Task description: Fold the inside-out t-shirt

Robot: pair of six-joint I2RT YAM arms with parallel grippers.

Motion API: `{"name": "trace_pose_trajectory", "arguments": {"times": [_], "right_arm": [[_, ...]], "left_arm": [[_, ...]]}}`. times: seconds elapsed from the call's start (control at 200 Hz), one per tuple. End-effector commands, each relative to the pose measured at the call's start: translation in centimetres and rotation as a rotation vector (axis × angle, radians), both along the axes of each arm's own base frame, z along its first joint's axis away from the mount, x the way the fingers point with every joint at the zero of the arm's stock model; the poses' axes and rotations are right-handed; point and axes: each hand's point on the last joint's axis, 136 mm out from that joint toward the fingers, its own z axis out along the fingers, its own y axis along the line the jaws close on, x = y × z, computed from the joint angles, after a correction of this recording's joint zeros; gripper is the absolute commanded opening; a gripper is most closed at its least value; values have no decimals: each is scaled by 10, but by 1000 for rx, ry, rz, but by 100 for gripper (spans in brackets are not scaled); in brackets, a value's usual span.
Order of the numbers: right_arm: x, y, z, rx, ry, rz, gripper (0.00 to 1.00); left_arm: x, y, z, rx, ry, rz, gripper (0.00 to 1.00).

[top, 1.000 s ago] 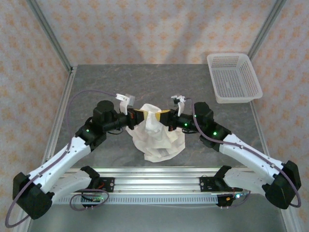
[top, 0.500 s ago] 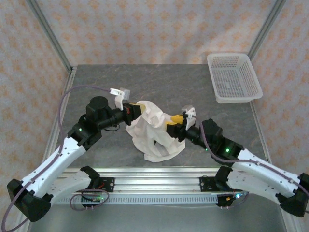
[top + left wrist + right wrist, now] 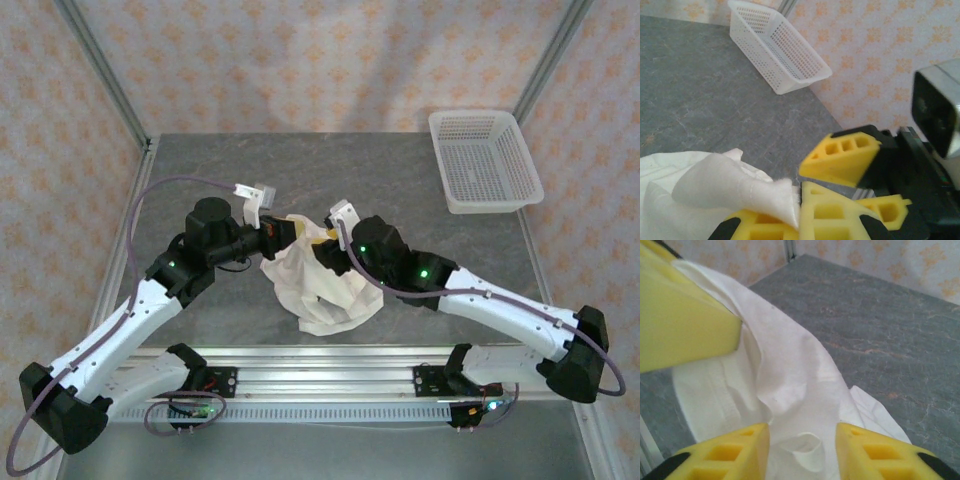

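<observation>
White cotton t-shirt [image 3: 315,296] is just a crumpled heap mid-worktop [image 3: 400,180], zero folds so far, left pincer [image 3: 287,232] clamped on a lifted edge, right pincer [image 3: 325,244] gaping around cloth beside it.

We note a grey mottled stone-look table [image 3: 200,170]. Near its middle, toward the near edge, a crumpled white cloth t-shirt [image 3: 325,295] rests in a heap. A white plastic mesh basket [image 3: 485,160] sits at the far right corner, well apart from it.

White mesh basket [image 3: 485,160] on grey table [image 3: 400,170]
</observation>
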Motion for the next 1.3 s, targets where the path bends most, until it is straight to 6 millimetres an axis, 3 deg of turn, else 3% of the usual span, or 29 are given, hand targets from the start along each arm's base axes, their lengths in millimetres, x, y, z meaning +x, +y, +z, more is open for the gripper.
{"name": "trace_pose_trajectory", "arguments": {"times": [0.0,0.085,0.15,0.235,0.32,0.415,0.56,0.605,0.716,0.881,0.991,1.151,1.296], "right_arm": [[-25,22,15,18,-10,219,47],[-25,27,18,37,-25,235,49],[-19,34,6,3,-24,242,49],[-4,35,1,-15,-41,196,48],[12,33,2,-22,-58,141,41],[23,29,6,-7,-76,86,25],[20,22,12,51,-58,95,22],[17,19,13,72,-53,101,23],[6,15,12,84,-36,158,43],[7,-2,27,157,-41,135,37],[4,7,27,187,-10,192,43],[1,17,34,305,73,287,43],[2,30,18,298,163,339,44]], "left_arm": [[-4,-4,11,0,-33,-34,0],[-4,-5,11,-4,-34,-35,0],[-4,-7,11,-7,-33,-40,0],[-4,-8,10,-5,-33,-44,0],[-5,-9,11,2,-35,-52,0],[-5,-7,9,17,-36,-44,0],[-6,-3,2,38,-33,-31,0],[-6,-3,1,40,-30,-32,0],[-6,-4,0,42,-29,-35,0],[-5,-5,1,42,-33,-39,0],[-5,-5,0,43,-30,-40,0],[-6,-4,0,44,-30,-37,0],[-7,-2,0,46,-33,-29,0]]}}
